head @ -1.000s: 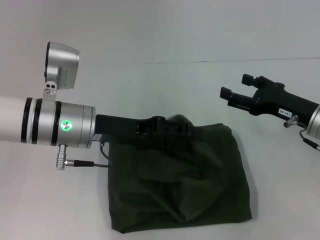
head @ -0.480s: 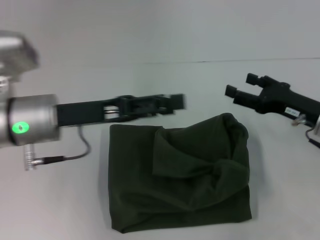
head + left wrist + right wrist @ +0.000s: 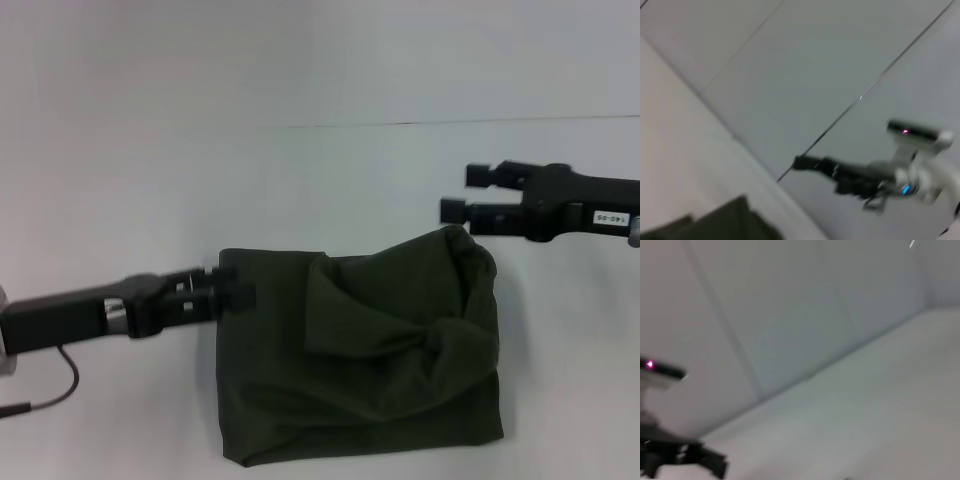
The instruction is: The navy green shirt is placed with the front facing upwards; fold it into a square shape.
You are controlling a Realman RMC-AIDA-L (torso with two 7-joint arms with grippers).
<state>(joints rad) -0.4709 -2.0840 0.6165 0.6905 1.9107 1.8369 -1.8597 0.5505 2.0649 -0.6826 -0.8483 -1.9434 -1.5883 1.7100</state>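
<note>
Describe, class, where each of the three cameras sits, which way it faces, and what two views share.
Head view: high on the robot, facing forward and down at the shirt on the table; both end effectors show, left, right.
Left wrist view: faces across the table to the wall; shows the right end effector and a shirt corner.
Right wrist view: faces the wall; shows the left end effector.
Shared: the shirt, head and left wrist.

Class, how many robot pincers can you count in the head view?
2: left pincer at the navy green shirt's far-left corner; right pincer just above its far-right corner.
</note>
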